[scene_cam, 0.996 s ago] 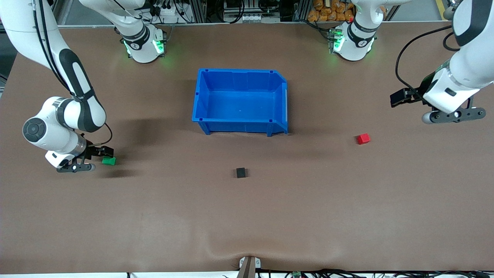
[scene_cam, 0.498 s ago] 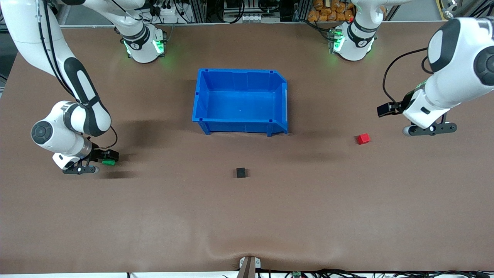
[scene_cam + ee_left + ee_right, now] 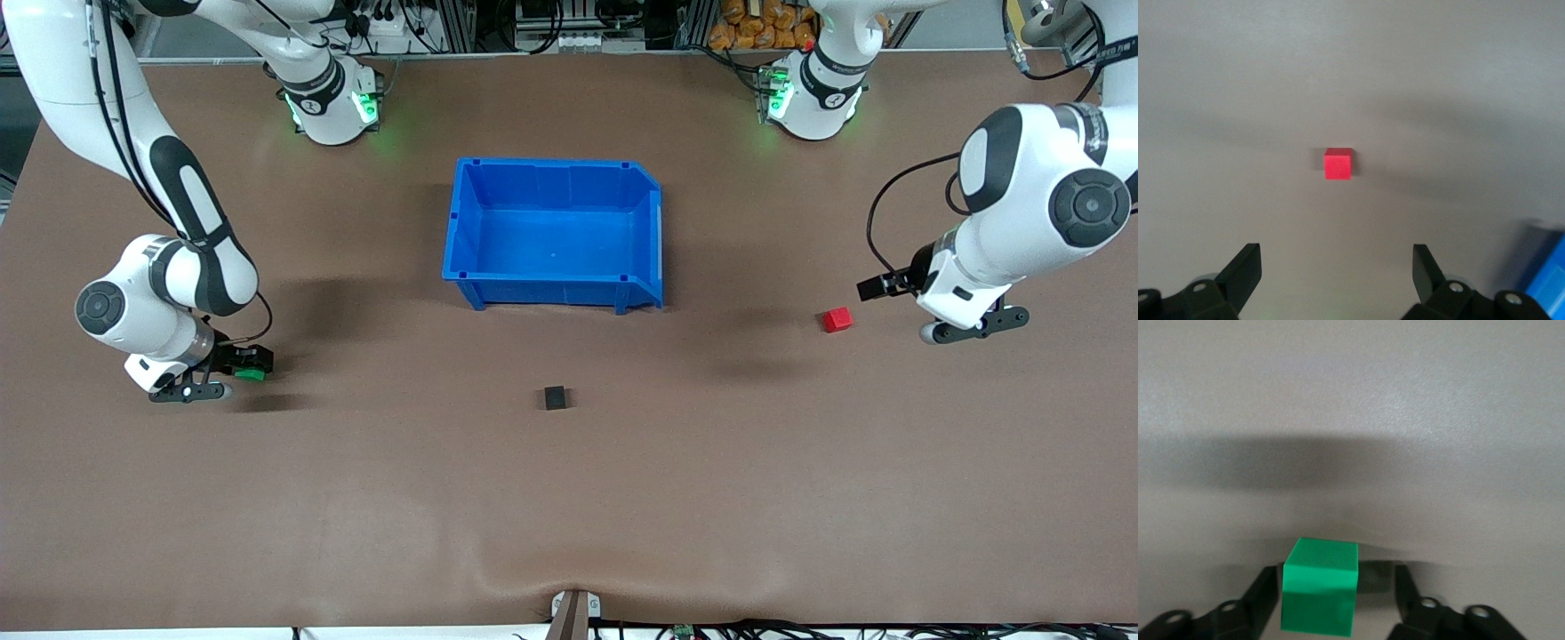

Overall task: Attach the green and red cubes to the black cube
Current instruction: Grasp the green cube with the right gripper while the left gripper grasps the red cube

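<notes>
The green cube (image 3: 252,375) lies on the brown table at the right arm's end. My right gripper (image 3: 251,364) is down around it. In the right wrist view the green cube (image 3: 1319,592) sits between the fingers (image 3: 1265,587): one finger is against its side and a gap shows at the other. The red cube (image 3: 836,319) rests toward the left arm's end. My left gripper (image 3: 877,286) hangs open just beside and above it. The left wrist view shows the red cube (image 3: 1338,164) ahead of the wide-open left gripper (image 3: 1336,252). The black cube (image 3: 555,397) stands alone mid-table.
A blue bin (image 3: 551,167) with nothing in it stands mid-table, farther from the front camera than the black cube. Its corner shows at the edge of the left wrist view as the blue bin (image 3: 1548,280). Both arm bases (image 3: 331,102) stand along the table's edge.
The left arm has swung down and in toward the red cube. The right gripper came down over the green cube and its fingers have narrowed around it.
</notes>
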`<state>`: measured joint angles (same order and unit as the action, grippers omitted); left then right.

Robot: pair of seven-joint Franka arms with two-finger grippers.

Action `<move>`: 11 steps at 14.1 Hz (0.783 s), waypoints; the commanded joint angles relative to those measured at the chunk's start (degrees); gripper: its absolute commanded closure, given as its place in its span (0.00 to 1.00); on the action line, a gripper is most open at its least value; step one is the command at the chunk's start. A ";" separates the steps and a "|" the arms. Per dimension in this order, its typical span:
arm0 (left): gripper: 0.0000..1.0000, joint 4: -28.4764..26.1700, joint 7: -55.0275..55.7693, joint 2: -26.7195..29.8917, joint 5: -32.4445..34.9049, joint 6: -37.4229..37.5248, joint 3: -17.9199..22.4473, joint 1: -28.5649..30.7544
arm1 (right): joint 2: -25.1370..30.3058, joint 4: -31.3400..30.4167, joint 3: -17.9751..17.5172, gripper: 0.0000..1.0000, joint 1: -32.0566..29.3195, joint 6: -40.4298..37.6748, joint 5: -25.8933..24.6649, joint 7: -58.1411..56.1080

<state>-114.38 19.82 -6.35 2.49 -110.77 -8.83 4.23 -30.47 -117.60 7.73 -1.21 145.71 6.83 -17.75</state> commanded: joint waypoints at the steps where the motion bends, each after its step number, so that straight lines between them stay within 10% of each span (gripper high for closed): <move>1: 0.00 -0.59 4.68 -1.55 -0.47 -1.20 -0.40 1.31 | 0.40 0.53 -0.61 0.94 -0.37 -2.18 1.08 -1.59; 11: 0.00 -2.42 12.88 -9.47 -0.30 -9.01 -0.40 1.22 | 1.11 4.22 -1.32 1.00 -1.60 -5.44 1.08 -20.63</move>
<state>-115.50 31.68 -15.40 2.50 -117.44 -8.94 5.20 -30.22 -114.32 7.02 -1.50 141.62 7.19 -32.48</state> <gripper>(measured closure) 0.000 0.604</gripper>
